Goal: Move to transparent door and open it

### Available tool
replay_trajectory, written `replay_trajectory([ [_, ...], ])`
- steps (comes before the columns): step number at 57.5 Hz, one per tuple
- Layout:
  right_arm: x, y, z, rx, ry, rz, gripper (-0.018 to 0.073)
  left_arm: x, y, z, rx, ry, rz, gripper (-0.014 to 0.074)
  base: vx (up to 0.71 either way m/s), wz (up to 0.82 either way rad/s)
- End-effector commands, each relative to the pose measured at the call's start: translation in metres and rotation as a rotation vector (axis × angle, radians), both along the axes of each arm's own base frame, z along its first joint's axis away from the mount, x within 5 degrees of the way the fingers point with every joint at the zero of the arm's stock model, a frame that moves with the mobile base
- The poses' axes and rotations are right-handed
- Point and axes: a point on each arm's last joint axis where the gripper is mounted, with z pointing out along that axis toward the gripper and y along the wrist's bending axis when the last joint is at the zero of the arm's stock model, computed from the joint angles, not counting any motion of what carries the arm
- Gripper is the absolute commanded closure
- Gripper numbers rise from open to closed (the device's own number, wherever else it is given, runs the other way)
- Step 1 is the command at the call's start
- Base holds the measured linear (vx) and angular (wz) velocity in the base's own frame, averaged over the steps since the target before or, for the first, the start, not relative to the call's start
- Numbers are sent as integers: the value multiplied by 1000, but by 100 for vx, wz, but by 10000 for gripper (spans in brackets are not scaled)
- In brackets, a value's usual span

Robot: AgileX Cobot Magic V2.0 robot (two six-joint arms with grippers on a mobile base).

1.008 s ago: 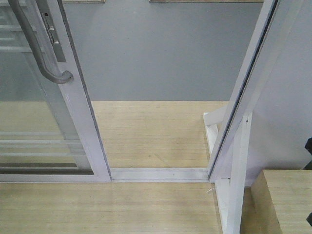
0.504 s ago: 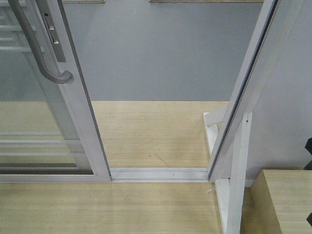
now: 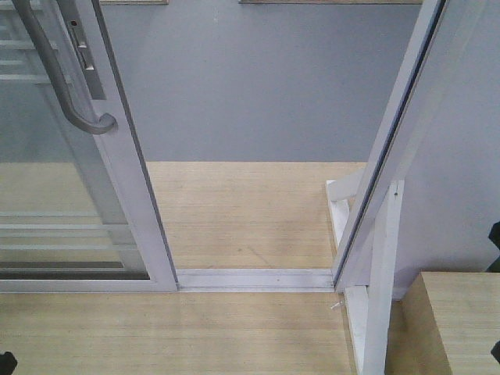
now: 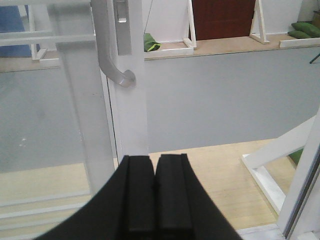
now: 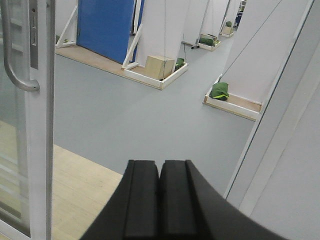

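You get even, diffuse indoor light in all views; no hard shadows, source not visible. Front view soft, slightly grainy; verticals lean outward toward edges. Glass of transparent door (image 3: pixel 55 195) shows pale, milky reflections at left. Left gripper (image 4: pixel 155 200) and right gripper (image 5: pixel 160 202) read near-black, underexposed, surface detail lost.

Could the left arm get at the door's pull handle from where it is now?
Probably yes. In the left wrist view the handle sits above and just left of the shut left gripper, with nothing between them. The fingers would have to open first.
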Motion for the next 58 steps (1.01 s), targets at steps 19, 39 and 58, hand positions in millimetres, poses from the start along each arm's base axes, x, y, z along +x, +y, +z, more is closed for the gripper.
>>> replay_trajectory([
  [19, 0, 0, 16, 29, -97, 5, 559, 1, 0, -1, -22, -60, -1, 599, 0, 0],
  [39, 2, 4, -25, 109, -93, 31, 559, 1, 0, -1, -22, -60, 0, 599, 0, 0],
  [58, -4, 1, -82, 195, -93, 8, 559, 1, 0, -1, -21, -60, 0, 599, 0, 0],
])
